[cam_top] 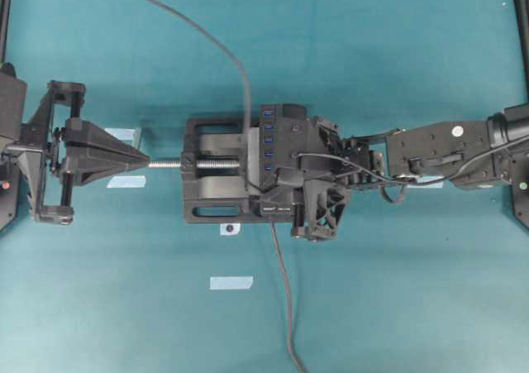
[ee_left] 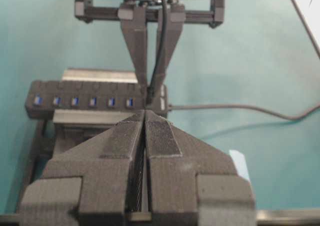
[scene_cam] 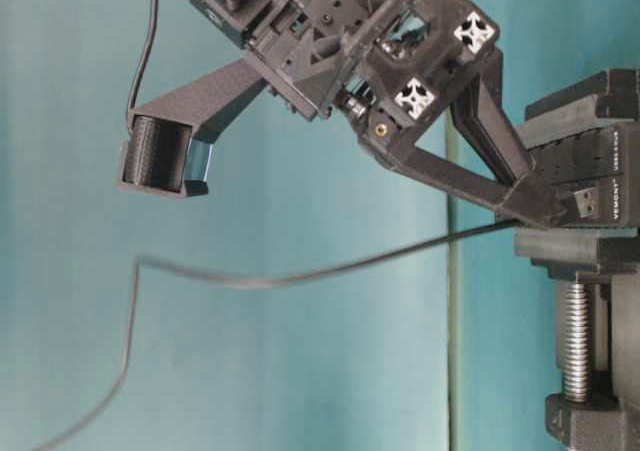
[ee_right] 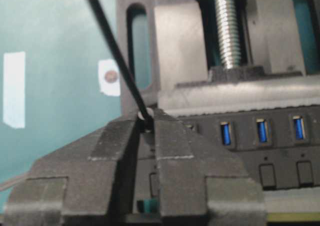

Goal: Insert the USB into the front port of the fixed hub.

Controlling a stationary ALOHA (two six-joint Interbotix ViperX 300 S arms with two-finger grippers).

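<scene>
The right gripper [ee_right: 146,123] was clamped on the USB [ee_right: 145,117], its cable [ee_right: 107,38] rising from between the fingertips, right at the end of the fixed hub [ee_right: 260,141] held in the vise [cam_top: 216,177]. The left gripper [cam_top: 142,160] sat pressed together, empty, touching the vise's screw [cam_top: 169,164] tip.

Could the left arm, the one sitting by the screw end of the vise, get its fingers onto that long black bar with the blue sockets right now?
Probably not directly. The left gripper sits at the silver screw, and the black vise lies between it and the long black hub with blue ports, where the right gripper already works.
</scene>
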